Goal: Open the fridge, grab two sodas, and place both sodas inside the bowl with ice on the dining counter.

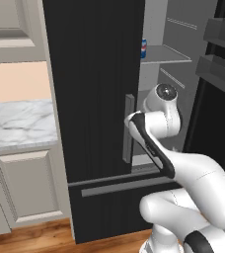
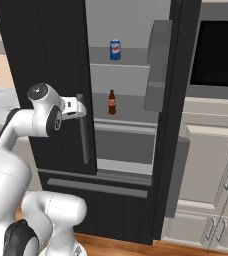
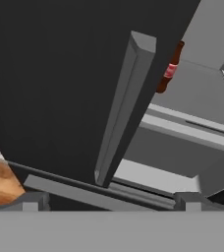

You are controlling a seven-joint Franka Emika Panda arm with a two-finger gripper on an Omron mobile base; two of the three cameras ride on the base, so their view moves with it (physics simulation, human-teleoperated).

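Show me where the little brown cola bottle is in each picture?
Left base view: I can't find it there; the arm covers the lower shelves.
Right base view: the cola bottle stands upright on the middle fridge shelf, below the blue can.
Hand view: the cola bottle peeks out near the top, just right of the door handle.
Shared landmark: the grey door handle on the closed left door.

I see my arm bent up from the base, elbow raised, forearm reaching forward at mid height. My gripper [image 3: 109, 199] has its 2 fingertips [image 3: 31, 201] spread wide apart, nothing held between them, the wrist tilted.
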